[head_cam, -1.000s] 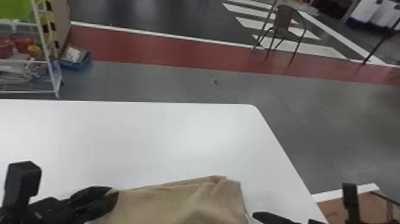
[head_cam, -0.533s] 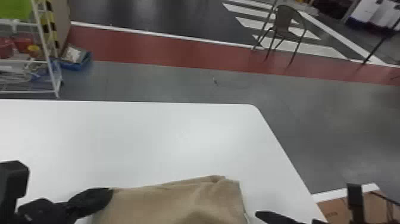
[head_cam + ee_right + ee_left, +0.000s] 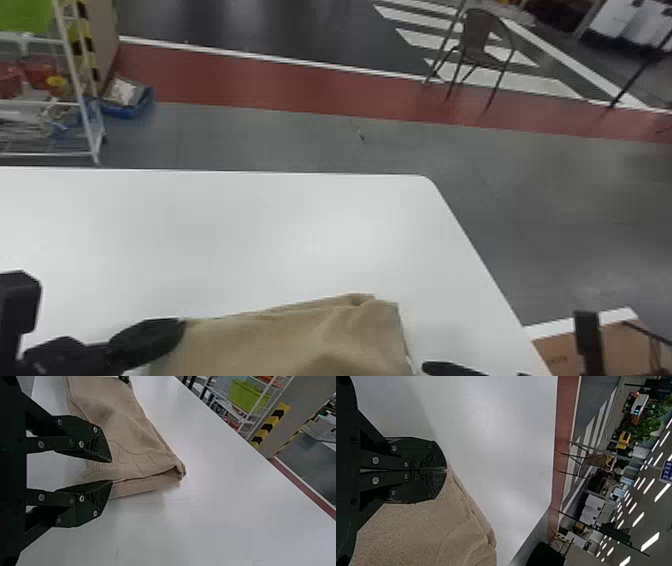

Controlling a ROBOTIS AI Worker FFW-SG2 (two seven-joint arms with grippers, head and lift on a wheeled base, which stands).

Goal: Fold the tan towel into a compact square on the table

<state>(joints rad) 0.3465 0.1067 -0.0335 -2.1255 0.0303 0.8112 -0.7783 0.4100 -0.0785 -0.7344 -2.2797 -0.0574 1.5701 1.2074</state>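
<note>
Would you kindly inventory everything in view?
tan towel: one, tan, folded, on table
table: one, white, before robot
floor: one, grey and red, beyond table
wire rack: one, white, beyond table, left
bin: one, green, on rack
tray: one, blue, floor beside rack
chair: at least one, dark, beyond table
box: one, brown, right of table
other items: uncounted, mixed colours, rack and background
left gripper: one, black, shut on towel's left corner
right gripper: one, black, open, at towel's right end
</note>
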